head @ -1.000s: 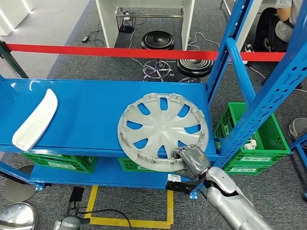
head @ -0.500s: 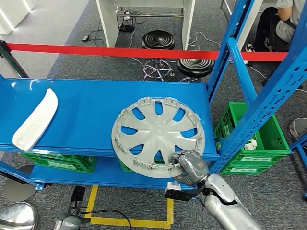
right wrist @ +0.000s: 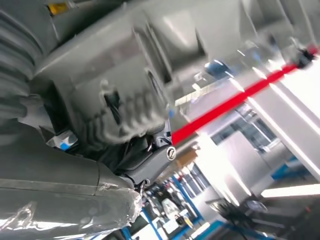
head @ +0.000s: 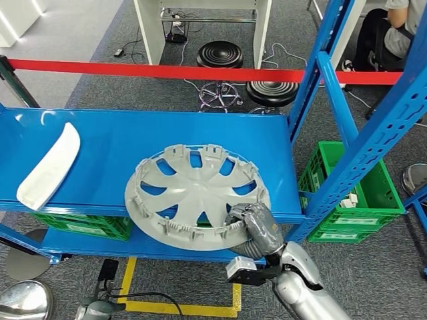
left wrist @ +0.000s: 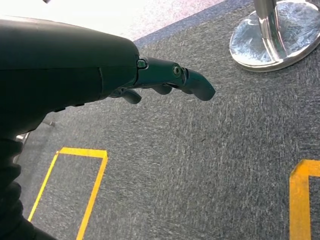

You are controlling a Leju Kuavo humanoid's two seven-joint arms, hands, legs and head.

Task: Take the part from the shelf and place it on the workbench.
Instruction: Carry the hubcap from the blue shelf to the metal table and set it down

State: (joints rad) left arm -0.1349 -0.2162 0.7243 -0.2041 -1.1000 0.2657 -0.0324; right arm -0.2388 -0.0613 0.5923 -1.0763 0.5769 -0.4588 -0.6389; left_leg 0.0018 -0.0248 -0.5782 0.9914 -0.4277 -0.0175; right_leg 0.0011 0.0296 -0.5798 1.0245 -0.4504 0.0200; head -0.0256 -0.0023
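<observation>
Plainly, grey spoked hubcap tilts off blue shelf.

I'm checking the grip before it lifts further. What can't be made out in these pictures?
- Head view: the right robot hand covers the hubcap rim, so finger placement underneath is hidden.
- Right wrist view: the hubcap is motion-blurred, so contact is unclear.
- Head view: the crate contents are too small, partly behind the shelf post.
- Left wrist view: the left robot hand is dark, its fingers partly hidden behind one another.
</observation>
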